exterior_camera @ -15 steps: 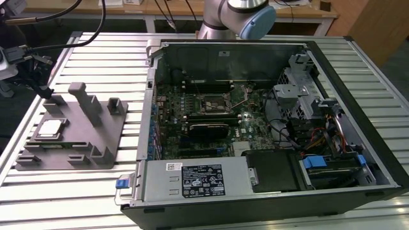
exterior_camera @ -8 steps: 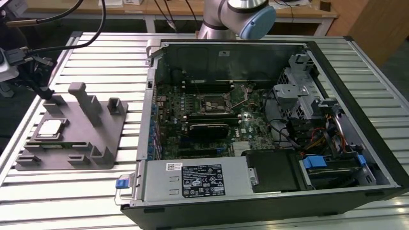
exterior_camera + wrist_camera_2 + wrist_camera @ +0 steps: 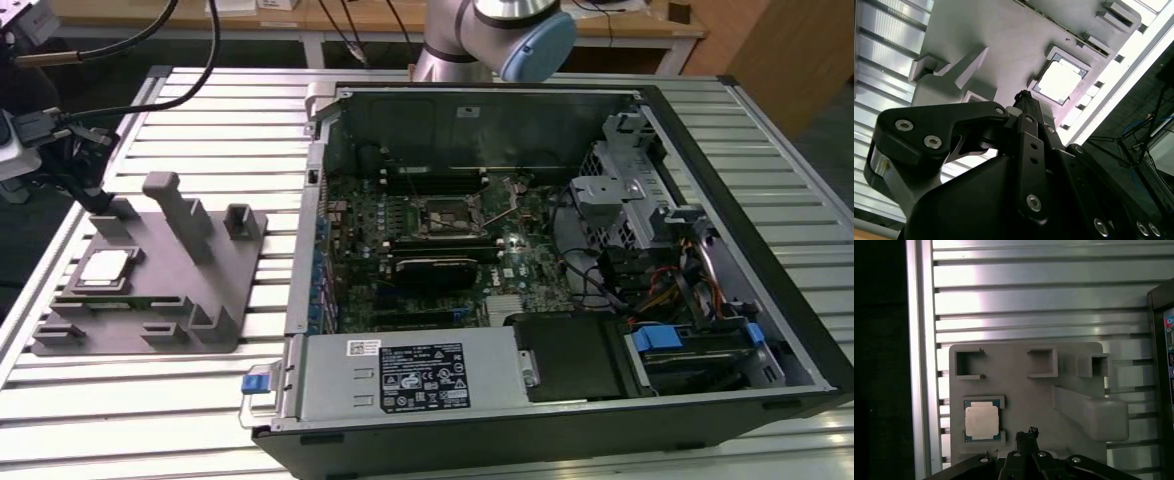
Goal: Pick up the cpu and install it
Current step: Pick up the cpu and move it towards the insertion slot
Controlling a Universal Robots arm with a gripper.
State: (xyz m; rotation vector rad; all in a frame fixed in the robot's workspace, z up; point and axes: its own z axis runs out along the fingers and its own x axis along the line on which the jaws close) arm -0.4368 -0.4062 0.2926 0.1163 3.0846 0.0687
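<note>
The cpu [image 3: 107,268] is a flat square chip with a shiny metal top, lying in a recess of the grey fixture plate [image 3: 220,290] at the exterior view's left. Both wrist views show the cpu [image 3: 982,420] [image 3: 1059,80] seated in its pocket on the plate [image 3: 1024,380]. My gripper [image 3: 91,190] hangs above the far end of the plate, a little beyond the chip. The gripper [image 3: 1027,432] [image 3: 1024,96] is shut with nothing in it and does not touch the chip. The black-framed socket [image 3: 447,215] sits on the motherboard inside the open computer case.
The open computer case [image 3: 801,330] fills the middle and the exterior view's right, with a power supply [image 3: 414,375] at its front. Upright pegs [image 3: 174,210] rise from the fixture plate close to the gripper. Everything rests on a slatted aluminium table [image 3: 160,420].
</note>
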